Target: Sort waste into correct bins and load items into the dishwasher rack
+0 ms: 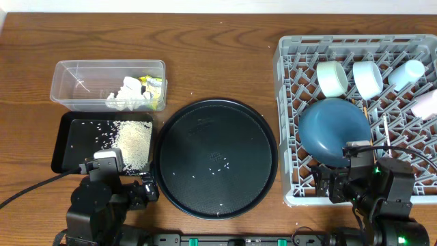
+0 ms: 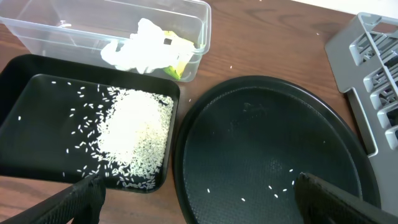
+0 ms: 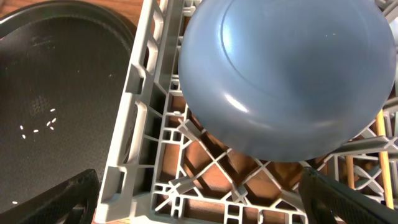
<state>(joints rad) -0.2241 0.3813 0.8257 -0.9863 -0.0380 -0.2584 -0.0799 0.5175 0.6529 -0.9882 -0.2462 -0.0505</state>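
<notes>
Looks to us like we're at the mop-up end of this one. Both claws are spread wide with nothing in them. The left gripper (image 2: 200,180) hangs over the near edge of the shallow black tray (image 1: 218,123), and the right gripper (image 3: 199,174) is over the near-left part of the dishwasher rack (image 1: 290,61).

As far as we can judge, what's left is the stray grains (image 1: 218,164) scattered on the round tray (just a handful, well apart from each other). Pinching single grains with two fingers is a losing game. We'd grip the round tray by its near-left rim and tip it slowly toward the shallow black tray (image 1: 72,147), which sits just beside it on the left and holds the rice pile (image 1: 133,143). Keep the angle low, or grains end up on the wood.

Orientation-wise, the shallow tray and the clear tub (image 1: 68,82) on its far side both run long left-to-right. The napkins (image 1: 126,96) and wrapper (image 1: 156,85) sit at the tub's right end. In the rack, the big dark-blue bowl (image 1: 334,130) sits mouth-down, base up, a bit tilted (it's round, so no long axis). The chopsticks (image 3: 381,155) lie roughly near-to-far, right of the bowl.
</notes>
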